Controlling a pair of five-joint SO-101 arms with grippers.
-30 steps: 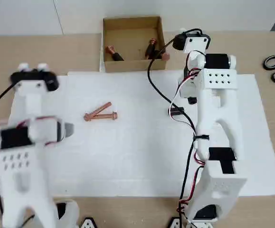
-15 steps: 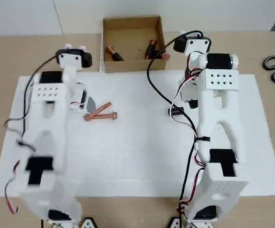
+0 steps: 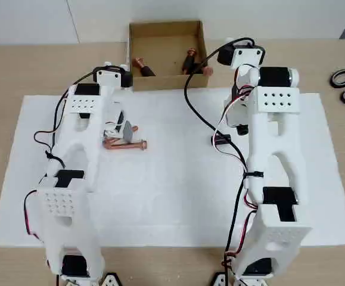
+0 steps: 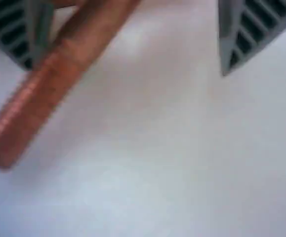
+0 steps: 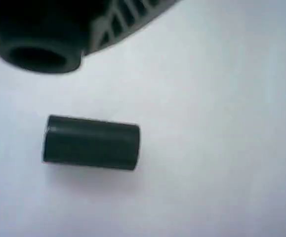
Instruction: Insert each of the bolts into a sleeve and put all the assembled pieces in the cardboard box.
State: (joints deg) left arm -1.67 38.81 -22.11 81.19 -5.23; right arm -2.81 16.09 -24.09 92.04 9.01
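A copper-coloured metal bolt (image 4: 49,94) slants across the white foam sheet (image 4: 182,163). The end effector (image 4: 129,64) is spread wide, one grey ribbed finger (image 4: 241,34) well apart, the other just beside the bolt.

Readable text: none in any view.
Cardboard box (image 3: 160,82): plain brown walls, no print or label to read.
White sheet (image 3: 178,196): blank, no marks, numbers or signs.
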